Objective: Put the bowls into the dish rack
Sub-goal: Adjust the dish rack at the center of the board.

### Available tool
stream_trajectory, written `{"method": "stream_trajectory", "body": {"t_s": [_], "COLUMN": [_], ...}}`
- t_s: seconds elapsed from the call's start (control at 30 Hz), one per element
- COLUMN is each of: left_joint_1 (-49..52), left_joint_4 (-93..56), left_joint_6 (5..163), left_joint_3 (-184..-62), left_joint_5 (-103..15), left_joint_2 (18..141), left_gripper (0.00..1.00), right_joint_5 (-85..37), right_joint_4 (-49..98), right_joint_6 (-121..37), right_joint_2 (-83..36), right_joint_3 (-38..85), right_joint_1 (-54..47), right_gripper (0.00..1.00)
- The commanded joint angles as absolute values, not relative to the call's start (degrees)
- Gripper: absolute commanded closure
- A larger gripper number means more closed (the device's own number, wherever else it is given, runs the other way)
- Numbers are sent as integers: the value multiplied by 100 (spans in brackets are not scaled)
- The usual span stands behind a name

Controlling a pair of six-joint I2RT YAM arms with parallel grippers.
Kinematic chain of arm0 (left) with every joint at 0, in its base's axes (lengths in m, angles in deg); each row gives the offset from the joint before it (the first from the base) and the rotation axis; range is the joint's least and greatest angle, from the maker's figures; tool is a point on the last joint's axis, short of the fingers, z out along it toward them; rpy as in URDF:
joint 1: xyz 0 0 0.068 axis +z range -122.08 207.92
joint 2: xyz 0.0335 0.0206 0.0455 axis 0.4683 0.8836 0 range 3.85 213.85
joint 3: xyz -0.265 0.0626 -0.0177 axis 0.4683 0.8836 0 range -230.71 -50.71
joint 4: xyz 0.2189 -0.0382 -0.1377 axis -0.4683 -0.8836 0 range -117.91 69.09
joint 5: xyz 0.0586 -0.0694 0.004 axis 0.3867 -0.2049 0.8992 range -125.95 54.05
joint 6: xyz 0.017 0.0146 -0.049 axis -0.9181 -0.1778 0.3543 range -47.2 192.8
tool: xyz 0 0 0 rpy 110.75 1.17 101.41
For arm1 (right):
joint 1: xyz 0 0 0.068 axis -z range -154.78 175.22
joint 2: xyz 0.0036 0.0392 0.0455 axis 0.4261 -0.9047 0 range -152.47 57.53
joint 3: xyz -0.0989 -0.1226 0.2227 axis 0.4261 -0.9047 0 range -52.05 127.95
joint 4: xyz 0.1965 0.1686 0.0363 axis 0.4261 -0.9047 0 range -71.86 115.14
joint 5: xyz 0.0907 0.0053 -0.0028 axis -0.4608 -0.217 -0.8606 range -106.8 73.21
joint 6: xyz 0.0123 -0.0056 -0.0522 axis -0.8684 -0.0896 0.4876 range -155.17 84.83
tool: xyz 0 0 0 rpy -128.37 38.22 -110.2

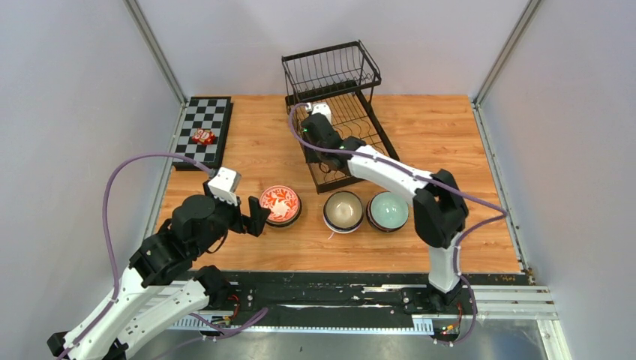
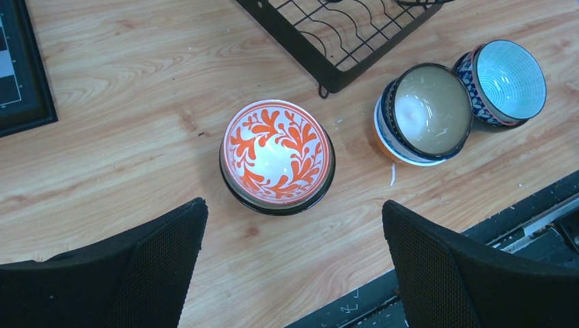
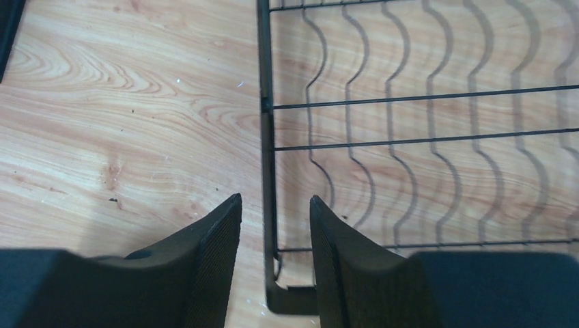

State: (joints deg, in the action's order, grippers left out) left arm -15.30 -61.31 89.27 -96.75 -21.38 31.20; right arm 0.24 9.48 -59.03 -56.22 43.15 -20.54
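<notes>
Three bowl groups sit on the wooden table in front of the dish rack (image 1: 341,112). The red bowl with the white floral inside (image 1: 280,204) is at the left. A cream dark-rimmed bowl (image 1: 343,211) sits stacked on others in the middle. A pale green, blue-patterned bowl (image 1: 388,211) is at the right. My left gripper (image 1: 255,217) is open and empty just left of the red bowl (image 2: 278,154). My right gripper (image 1: 309,126) hovers over the rack's left edge. It is open, with the rack's frame bar (image 3: 266,137) below its fingers, untouched.
A black-and-white checkerboard (image 1: 202,131) lies at the back left with a small red object (image 1: 203,136) on it. The rack's upper wire basket (image 1: 330,71) stands against the back wall. Side walls close in the table, and the black base rail (image 1: 337,289) runs along the near edge.
</notes>
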Motion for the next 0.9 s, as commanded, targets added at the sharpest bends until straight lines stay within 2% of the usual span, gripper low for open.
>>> {"method": "stream_trajectory", "body": {"t_s": [0.0, 0.2, 0.37, 0.67, 0.87], "left_joint_1": [-1558, -1559, -1558, -1561, -1558], "left_joint_4": [-6114, -6116, -6100, -6081, -6061], "left_joint_6": [8949, 8945, 8939, 8917, 8906], "left_joint_3": [-9641, -9647, -9651, -9637, -9637], "left_joint_5": [-2063, -2073, -2115, -2178, -2222], "left_joint_2": [3194, 3225, 3250, 3208, 3202], "left_gripper": [0, 0, 0, 0, 0], "right_joint_5": [513, 386, -223, -942, -1466], "right_joint_4": [967, 770, 634, 318, 198], "right_joint_6": [-5349, -4913, -4700, -4333, -4129], "right_joint_2": [-4655, -3649, -3190, -3520, -4111], "right_joint_3": [3693, 2985, 2553, 2604, 2954], "right_joint_1": [-2104, -1654, -795, 609, 1068], "right_gripper": [54, 52, 49, 43, 36]}}
